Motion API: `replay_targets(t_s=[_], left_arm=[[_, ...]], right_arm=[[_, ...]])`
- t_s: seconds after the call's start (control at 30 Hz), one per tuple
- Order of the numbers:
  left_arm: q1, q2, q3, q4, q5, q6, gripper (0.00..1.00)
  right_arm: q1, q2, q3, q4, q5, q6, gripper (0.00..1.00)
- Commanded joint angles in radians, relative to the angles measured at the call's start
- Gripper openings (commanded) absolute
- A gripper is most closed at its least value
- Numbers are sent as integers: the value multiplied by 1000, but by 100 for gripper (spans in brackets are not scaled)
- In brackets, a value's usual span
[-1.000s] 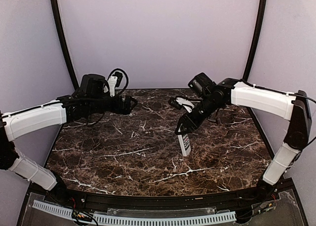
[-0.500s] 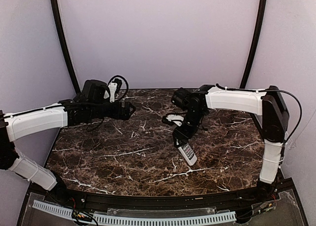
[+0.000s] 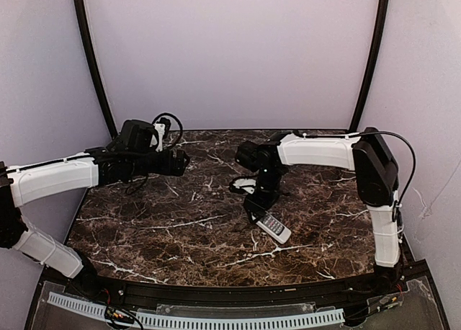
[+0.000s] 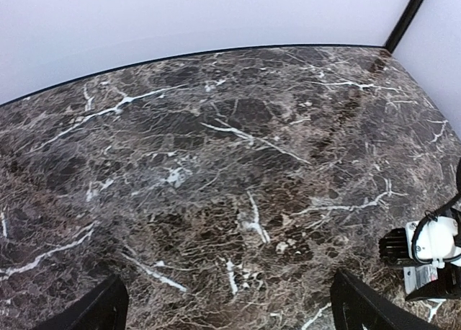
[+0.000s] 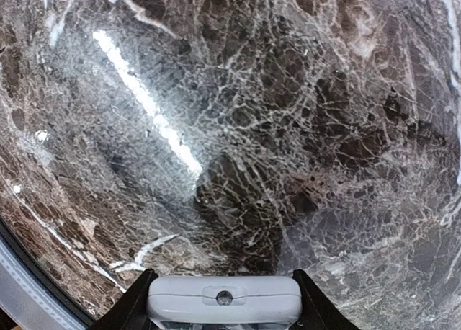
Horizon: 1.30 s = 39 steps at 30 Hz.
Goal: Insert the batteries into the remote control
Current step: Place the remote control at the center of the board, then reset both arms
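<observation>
No text or number is legible; button markings on the remote control [image 3: 274, 228] are too small.

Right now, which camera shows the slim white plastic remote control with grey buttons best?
Top external: the whole slim white remote control shows, buttons up, one end at the right gripper. Right wrist shows only its end face between the fingers; left wrist catches perhaps a sliver at the frame's edge.

Table [image 3: 166, 236]: dark brown marble, white veins
Remote [image 3: 272, 226], in right gripper [image 3: 253, 204]: white, grey buttons
Arms [image 3: 54, 179]: white shells, black joints
Walls [image 3: 230, 49]: pale lilac
</observation>
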<state>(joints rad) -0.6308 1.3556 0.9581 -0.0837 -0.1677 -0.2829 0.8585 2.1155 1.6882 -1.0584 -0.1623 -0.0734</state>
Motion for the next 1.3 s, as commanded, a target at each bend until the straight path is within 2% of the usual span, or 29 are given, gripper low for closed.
replay_targets(t_s=[0.0,0.27,0.73,0.8,0.9,0.93,1.27], left_arm=[[30,-42,-14,-55,-79,-36,99],[37,-43,-33,-30,-69,-34,99],[37,-19,-32,-27,-82,-22,99],[38,-14,-30,-27,-76,-20,99],[39,-7,-21,-35,-64,-20,98],[41,1,-11,-45,-59,-23,99],[83,76,131,-107,35,-24,99]], right_arm=[[15,73,34,-9,28,-8,43],[29,123,64,-19,38,-7,48],[38,136,56,-4,49,-11,72],[38,133,56,3,53,-11,78],[38,108,47,36,46,-14,97],[37,95,40,52,39,-15,98],[-55,-65,-2,248,-118,-33,98]])
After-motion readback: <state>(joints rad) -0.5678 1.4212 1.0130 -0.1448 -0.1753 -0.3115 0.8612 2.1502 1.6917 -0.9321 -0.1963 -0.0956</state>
